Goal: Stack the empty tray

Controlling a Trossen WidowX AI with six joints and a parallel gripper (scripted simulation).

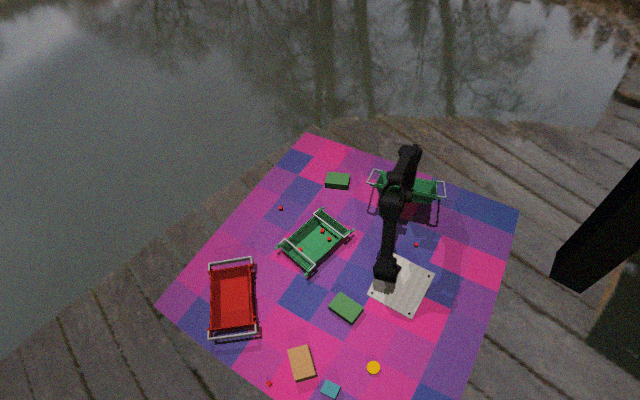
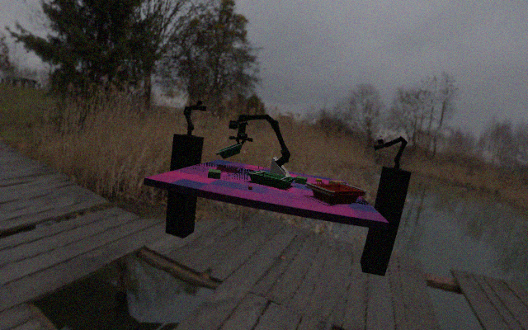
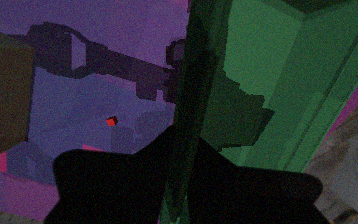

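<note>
The loaded green tray (image 1: 315, 248) (image 2: 270, 180) stands mid-table with small red blocks inside. Its two wire bars, one at the right end (image 1: 328, 226) and one at the left end (image 1: 307, 255), lie in across its top. My gripper (image 2: 241, 143) (image 3: 178, 131) is shut on a side wall of the empty green tray (image 1: 424, 189) (image 2: 229, 151) (image 3: 260, 50). That tray hangs tilted in the air above the far part of the table, away from the loaded tray. Its wire bars stick out beyond its ends. The arm hides its middle in the top view.
A red tray (image 1: 232, 300) (image 2: 336, 193) stands left of the loaded tray. Green blocks (image 1: 337, 180) (image 1: 346, 308) lie behind and in front of it. A tan block (image 1: 302, 362), yellow disc (image 1: 373, 367), teal block (image 1: 330, 389) and loose red cubes (image 1: 280, 208) (image 1: 416, 245) (image 3: 111, 121) lie around.
</note>
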